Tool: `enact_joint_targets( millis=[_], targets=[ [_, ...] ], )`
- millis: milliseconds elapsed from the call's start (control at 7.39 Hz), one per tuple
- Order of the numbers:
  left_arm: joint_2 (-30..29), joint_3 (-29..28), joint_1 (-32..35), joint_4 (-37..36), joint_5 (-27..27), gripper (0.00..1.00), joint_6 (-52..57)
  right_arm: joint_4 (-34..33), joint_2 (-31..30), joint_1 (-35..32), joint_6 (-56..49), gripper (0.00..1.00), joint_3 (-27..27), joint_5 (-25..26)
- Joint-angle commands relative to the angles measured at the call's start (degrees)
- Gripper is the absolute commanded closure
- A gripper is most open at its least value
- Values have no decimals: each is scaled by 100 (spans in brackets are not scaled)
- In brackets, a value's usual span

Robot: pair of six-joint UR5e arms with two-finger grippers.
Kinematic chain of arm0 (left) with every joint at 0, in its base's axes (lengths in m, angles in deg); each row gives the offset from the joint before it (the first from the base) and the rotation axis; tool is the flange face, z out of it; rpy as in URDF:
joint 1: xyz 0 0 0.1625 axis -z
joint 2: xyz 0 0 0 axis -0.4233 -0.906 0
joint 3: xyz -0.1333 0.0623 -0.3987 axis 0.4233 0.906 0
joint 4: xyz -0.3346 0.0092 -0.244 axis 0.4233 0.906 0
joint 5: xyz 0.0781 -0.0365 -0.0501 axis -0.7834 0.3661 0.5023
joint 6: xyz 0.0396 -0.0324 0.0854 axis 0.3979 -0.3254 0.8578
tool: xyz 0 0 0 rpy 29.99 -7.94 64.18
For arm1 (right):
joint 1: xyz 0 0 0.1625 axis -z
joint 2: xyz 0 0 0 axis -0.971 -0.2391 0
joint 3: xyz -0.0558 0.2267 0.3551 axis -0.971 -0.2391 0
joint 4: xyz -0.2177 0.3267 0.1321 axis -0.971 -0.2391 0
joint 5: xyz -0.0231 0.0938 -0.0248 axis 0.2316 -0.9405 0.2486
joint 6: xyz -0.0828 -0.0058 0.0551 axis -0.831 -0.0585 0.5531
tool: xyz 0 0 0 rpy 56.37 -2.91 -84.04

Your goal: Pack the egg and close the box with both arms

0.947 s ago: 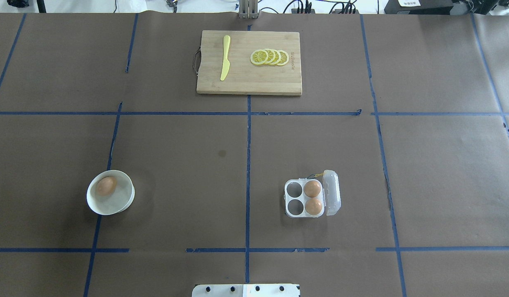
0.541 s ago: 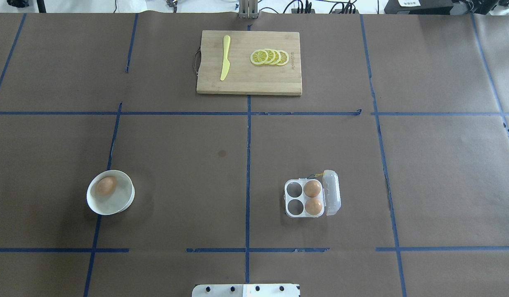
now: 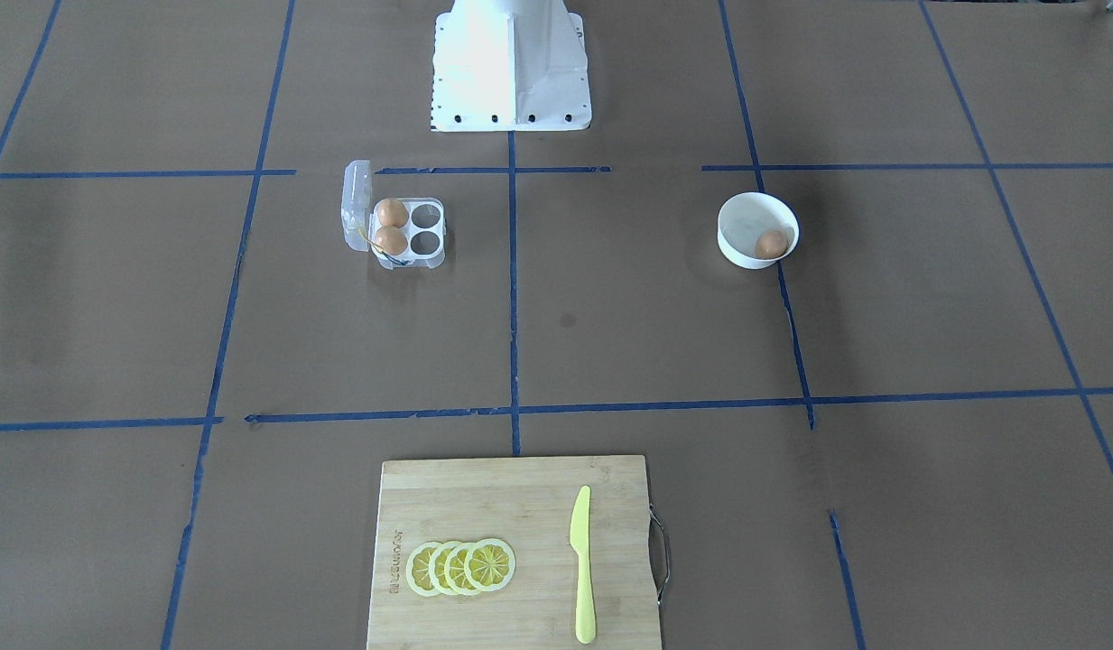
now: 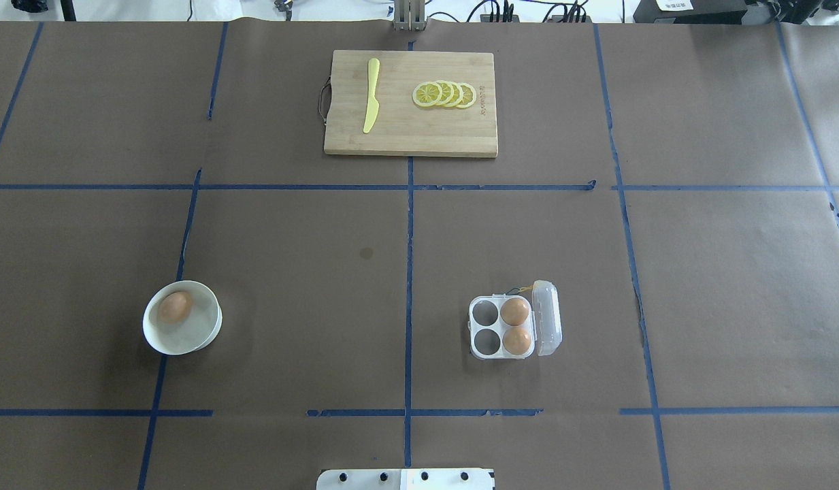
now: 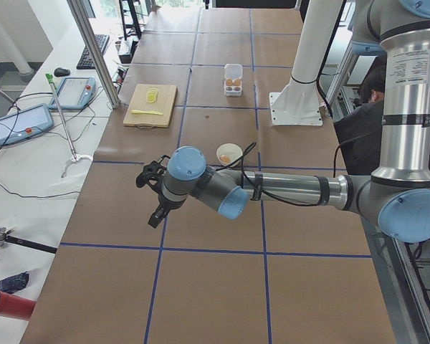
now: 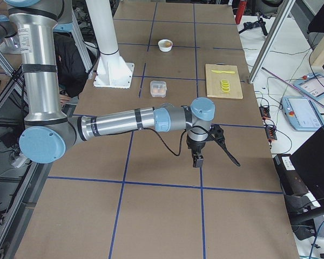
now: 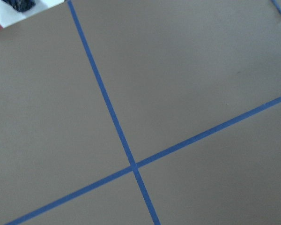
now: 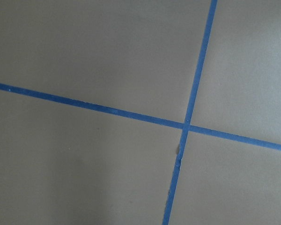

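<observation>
One orange-brown egg (image 4: 175,306) lies in a round white bowl (image 4: 214,329) on the table's left side; it also shows in the front-facing view (image 3: 771,244). The clear box (image 4: 486,340) stands right of centre with its lid (image 4: 547,318) open to the right. Two like eggs (image 4: 514,312) fill its right cups and the two left cups are empty. My left gripper (image 5: 152,195) and right gripper (image 6: 213,156) show only in the side views, held above the table's far ends, away from bowl and box. I cannot tell whether they are open or shut.
A wooden cutting board (image 4: 410,136) at the far middle carries a yellow knife (image 4: 371,95) and lemon slices (image 4: 444,94). The white pedestal base (image 3: 509,63) stands at the robot's edge. Blue tape lines cross the brown table cover.
</observation>
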Motion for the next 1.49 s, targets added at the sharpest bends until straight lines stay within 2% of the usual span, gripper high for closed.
enact_joint_targets(
  millis=[0, 135, 271, 406, 676, 812, 947, 1218, 1353],
  targets=[
    [-7, -2, 6, 609, 20, 0, 6, -2, 77, 0, 436, 0, 87, -25],
    [2, 50, -20, 959, 54, 0, -12, -10, 94, 43, 454, 0, 52, -34],
    [-6, 42, -290, 937, 37, 0, -64, 76, 94, 131, 436, 0, 61, -25],
    [-15, 59, -475, 928, 20, 0, -621, 425, 85, 167, 462, 0, -44, -34],
    [142, 785, -1308, 954, -112, 0, -2106, 666, 85, 202, 471, 0, -124, -43],
    [160, 1041, -1712, 954, -338, 0, -2791, 666, 59, 211, 471, 0, -124, -43],
    [178, 1322, -2195, 945, -576, 4, -3720, 675, 33, 211, 463, 0, -124, -43],
    [187, 1771, -3406, 919, -1417, 23, -5680, 675, 6, 202, 462, 0, -124, -43],
    [196, 1877, -3874, 928, -1892, 23, -5776, 675, 6, 202, 462, 0, -124, -34]
  ],
)
